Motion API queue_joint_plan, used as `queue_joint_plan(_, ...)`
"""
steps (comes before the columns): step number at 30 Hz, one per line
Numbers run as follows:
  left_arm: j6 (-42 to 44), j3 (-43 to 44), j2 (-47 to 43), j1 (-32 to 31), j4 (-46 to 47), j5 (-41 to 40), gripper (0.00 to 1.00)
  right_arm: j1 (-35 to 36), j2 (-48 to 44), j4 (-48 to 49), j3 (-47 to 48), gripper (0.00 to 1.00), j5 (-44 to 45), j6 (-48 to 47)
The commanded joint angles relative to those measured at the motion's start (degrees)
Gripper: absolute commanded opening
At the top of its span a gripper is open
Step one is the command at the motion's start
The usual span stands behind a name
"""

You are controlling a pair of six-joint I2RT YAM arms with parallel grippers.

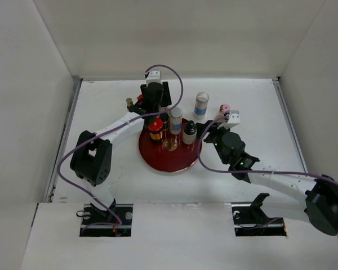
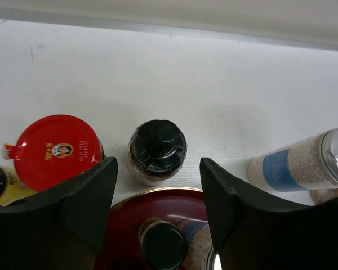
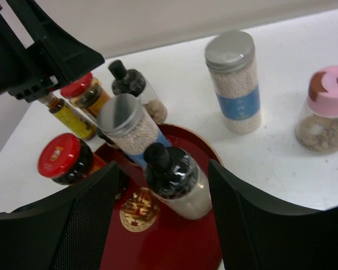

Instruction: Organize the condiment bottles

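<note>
My left gripper (image 1: 152,109) hangs open over the plate's far rim. Between its fingertips, in the left wrist view, stands a black-capped dark bottle (image 2: 158,149) on the table; the jaws do not touch it. A red-lidded jar (image 2: 53,149) and a yellowish bottle (image 3: 73,118) stand to its left. My right gripper (image 3: 163,174) is open near a black-capped white-bodied bottle (image 3: 177,180) on the dark-red plate (image 1: 169,157), not yet around it. A white-and-blue cylinder (image 3: 129,132) and another red-lidded jar (image 3: 65,160) also stand on the plate.
A second white-and-blue cylinder (image 1: 201,104) and a pink-capped jar (image 1: 225,108) stand on the white table beyond the plate's right side. A small dark-capped bottle (image 2: 163,244) stands on the plate under my left gripper. White walls close in the table at back and sides.
</note>
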Motion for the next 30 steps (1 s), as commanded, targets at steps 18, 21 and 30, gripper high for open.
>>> queue_joint_plan(18,5.6,17.4,14.5,0.8,-7.0,-1.7,0.43,-2.3,-2.8,1.5,-2.1,0.69,-5.5,4.8)
queue_joint_plan(21,5.6,17.4,14.5,0.8,-6.1,-2.5,0.36,-2.3,-3.0,1.5,-2.2,0.69,-5.5,4.8)
queue_joint_plan(30,8.5,11.9,5.2,-1.1,4.2,-3.0,0.22,-2.3,-2.8,1.7,-2.4,0.68,-5.1,4.5)
